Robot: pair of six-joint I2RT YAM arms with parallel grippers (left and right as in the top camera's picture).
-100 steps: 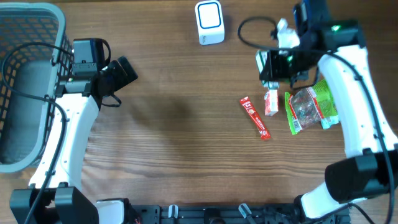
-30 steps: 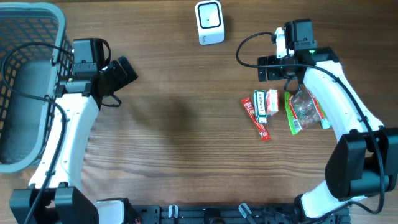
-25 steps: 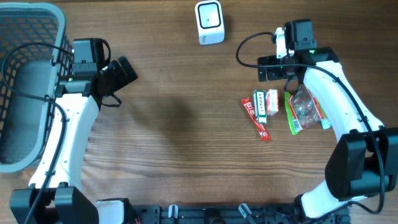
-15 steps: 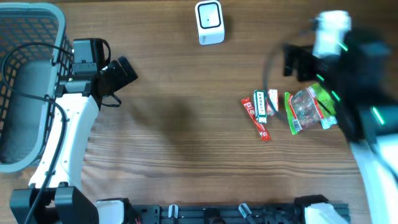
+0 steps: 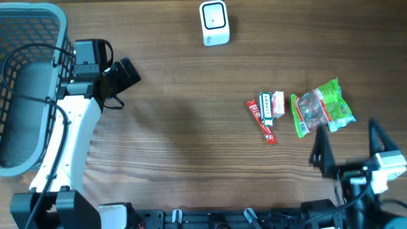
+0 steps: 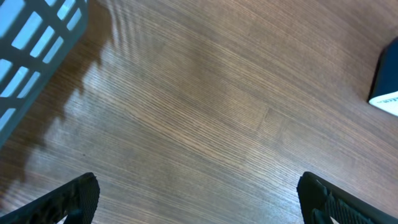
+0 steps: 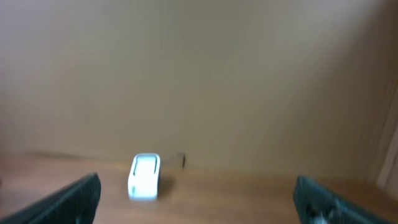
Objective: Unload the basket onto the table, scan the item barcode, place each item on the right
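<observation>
Four items lie right of centre in the overhead view: a red stick packet (image 5: 261,120), a small white and green box (image 5: 272,105) leaning on it, a small white and red box, and a green and clear bag (image 5: 320,107). The white scanner (image 5: 213,22) stands at the far edge; it shows blurred in the right wrist view as the scanner (image 7: 144,176) and as a corner (image 6: 387,81) in the left wrist view. My right gripper (image 5: 348,143) (image 7: 198,205) is open and empty at the near right, just short of the bag. My left gripper (image 5: 124,75) (image 6: 199,205) is open over bare wood at the left.
A grey plastic basket (image 5: 38,19) fills the far left corner, close behind my left arm; its mesh (image 6: 31,43) shows at the left wrist view's top left. A wide stretch of wooden table lies between the left arm and the items.
My right arm has swung from the far side of the items back to the near right edge, empty. The white and green box stays against the red stick. The left arm has not moved.
</observation>
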